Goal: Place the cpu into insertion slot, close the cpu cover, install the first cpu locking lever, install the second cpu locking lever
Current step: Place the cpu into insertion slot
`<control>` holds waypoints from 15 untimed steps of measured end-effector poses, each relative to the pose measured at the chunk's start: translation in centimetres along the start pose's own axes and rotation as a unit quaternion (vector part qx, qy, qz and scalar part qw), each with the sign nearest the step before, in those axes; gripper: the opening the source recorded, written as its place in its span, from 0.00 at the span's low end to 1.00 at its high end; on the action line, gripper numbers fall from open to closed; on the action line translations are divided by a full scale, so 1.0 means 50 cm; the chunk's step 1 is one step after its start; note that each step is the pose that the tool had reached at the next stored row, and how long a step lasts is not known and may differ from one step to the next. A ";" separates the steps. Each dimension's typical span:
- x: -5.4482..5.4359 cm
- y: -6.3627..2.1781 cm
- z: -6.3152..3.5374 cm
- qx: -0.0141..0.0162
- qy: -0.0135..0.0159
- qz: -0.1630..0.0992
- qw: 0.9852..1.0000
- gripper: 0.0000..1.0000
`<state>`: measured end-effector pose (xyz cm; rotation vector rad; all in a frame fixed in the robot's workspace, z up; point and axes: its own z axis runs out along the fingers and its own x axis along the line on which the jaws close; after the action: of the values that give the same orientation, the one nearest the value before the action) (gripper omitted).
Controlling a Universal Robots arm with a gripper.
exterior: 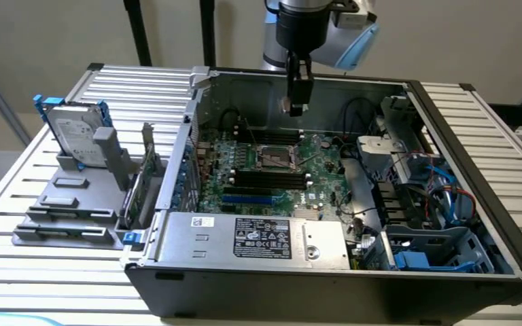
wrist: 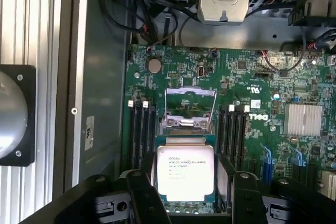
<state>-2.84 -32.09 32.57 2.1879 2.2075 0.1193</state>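
Observation:
My gripper point(exterior: 295, 103) hangs well above the green circuit board point(exterior: 320, 176) inside the open computer case. It is shut on the cpu point(wrist: 185, 171), a flat silvery square chip with printed text, held between the two black fingers point(wrist: 142, 195). A small pale piece shows at the fingertips in the exterior view. Below and slightly toward the exterior view's left lies the insertion slot point(exterior: 274, 157), a dark-framed square with a dark centre. The cpu cover point(wrist: 190, 94), a thin grey windowed frame, stands swung open beside the slot. In the wrist view the held chip hides part of the slot.
Black memory slots point(exterior: 270, 180) flank the slot. A silver power supply point(exterior: 252, 238) sits at the case's near wall, with blue cables and a drive cage point(exterior: 424, 204) at the exterior view's right. A hard drive point(exterior: 73, 129) stands in a grey holder outside.

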 end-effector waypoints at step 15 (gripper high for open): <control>-0.025 -0.007 0.019 0.010 -0.002 0.021 1.000 0.55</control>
<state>-3.12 -33.33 31.57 2.2435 2.1718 0.0947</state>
